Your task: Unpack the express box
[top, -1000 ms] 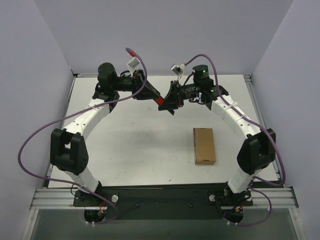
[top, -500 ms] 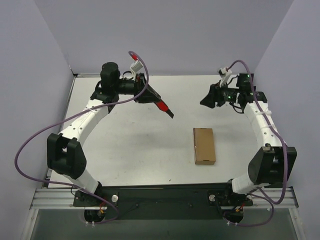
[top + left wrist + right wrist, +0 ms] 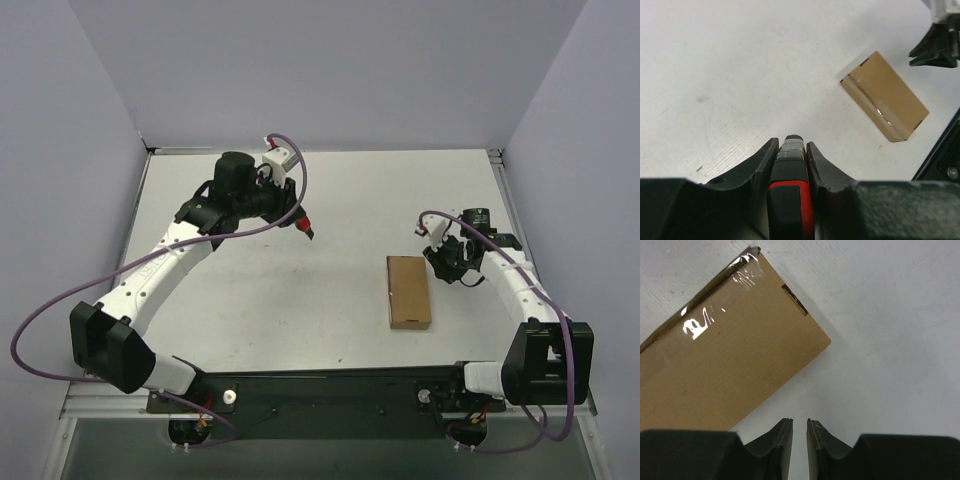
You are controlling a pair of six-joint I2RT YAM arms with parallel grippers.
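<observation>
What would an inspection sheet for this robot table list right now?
Surface: white table, faint marks.
Job's things: box lying flat, shut, clear tape along one edge.
Clutter: nothing seen.
Grippers: left gripper shut on a red-and-black knife, held above the table; right gripper almost shut, empty, beside a box corner.
Cables: purple cables loop off both arms.
Surroundings: plain grey walls on three sides.
</observation>
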